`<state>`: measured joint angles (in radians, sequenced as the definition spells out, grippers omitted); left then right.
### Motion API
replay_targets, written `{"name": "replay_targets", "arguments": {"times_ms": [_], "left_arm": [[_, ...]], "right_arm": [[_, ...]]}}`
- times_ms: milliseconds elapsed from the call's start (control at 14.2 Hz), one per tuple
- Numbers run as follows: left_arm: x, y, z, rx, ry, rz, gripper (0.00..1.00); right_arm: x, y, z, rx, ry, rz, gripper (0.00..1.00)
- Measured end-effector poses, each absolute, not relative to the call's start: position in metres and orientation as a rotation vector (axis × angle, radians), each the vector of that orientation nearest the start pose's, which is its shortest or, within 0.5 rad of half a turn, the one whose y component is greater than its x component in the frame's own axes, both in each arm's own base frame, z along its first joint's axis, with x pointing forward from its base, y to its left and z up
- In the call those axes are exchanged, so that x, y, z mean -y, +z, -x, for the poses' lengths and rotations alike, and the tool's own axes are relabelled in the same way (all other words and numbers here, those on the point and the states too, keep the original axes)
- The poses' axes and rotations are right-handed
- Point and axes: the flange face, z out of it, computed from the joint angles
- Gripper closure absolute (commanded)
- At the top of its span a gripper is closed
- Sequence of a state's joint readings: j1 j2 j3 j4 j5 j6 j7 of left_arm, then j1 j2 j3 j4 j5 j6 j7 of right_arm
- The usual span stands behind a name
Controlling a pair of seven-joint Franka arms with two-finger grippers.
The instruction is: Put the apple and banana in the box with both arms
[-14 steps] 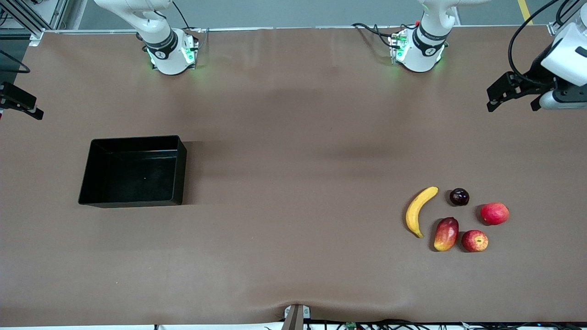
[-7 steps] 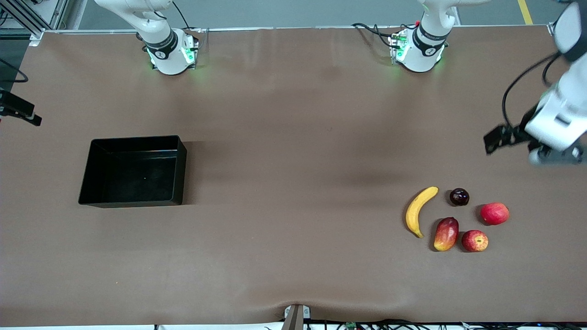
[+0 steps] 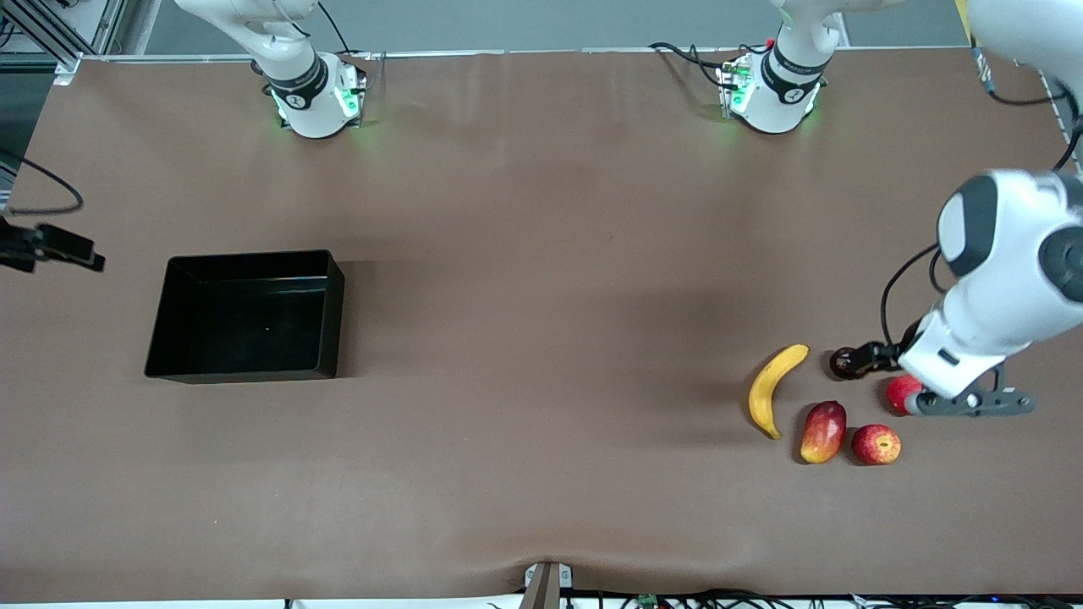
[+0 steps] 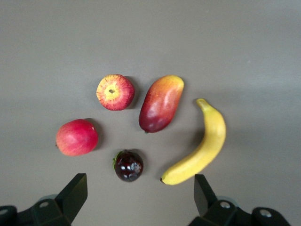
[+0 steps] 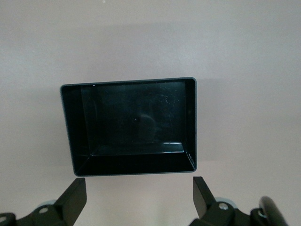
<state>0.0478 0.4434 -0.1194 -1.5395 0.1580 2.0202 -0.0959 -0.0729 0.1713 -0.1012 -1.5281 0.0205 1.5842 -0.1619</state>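
My left gripper [image 4: 138, 200], jaws apart, hangs over the fruit cluster; apple [image 3: 876, 444] and banana [image 3: 772, 387] lie untouched. Probably I descend next. Right gripper [image 5: 138, 200] descends, apart, towards the box [image 3: 245, 372].

Five fruits on a bare brown table [image 4: 150, 37], seen from above past the left gripper [image 4: 138, 197], whose two black fingers [image 4: 73, 193] stand wide apart and hold nothing. The apple [image 4: 115, 92] lies beside a mango [image 4: 161, 103]; the banana [image 4: 201, 146] curves alongside; a red fruit [image 4: 76, 137] and a dark plum [image 4: 129, 165] lie closest to the fingers.
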Motion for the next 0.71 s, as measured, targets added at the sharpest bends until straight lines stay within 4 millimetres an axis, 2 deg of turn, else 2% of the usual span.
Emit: {"name": "replay_targets", "arguments": {"times_ms": [212, 424, 565, 706], "left_arm": [[0.001, 0.363, -0.708, -0.123, -0.067, 3.06, 0.0], [-0.006, 0.333, -0.724, -0.17, -0.111, 3.066, 0.0], [-0.008, 0.313, -0.734, -0.304, -0.178, 3.05, 0.0], [-0.027, 0.292, -0.745, -0.401, -0.253, 3.009, 0.0]], "right_arm": [[0.111, 0.506, -0.611, -0.018, 0.244, 3.181, 0.0], [0.126, 0.472, -0.624, -0.029, 0.265, 3.214, 0.0], [0.137, 0.445, -0.629, -0.051, 0.313, 3.206, 0.0], [0.145, 0.414, -0.629, -0.067, 0.381, 3.192, 0.0]]}}
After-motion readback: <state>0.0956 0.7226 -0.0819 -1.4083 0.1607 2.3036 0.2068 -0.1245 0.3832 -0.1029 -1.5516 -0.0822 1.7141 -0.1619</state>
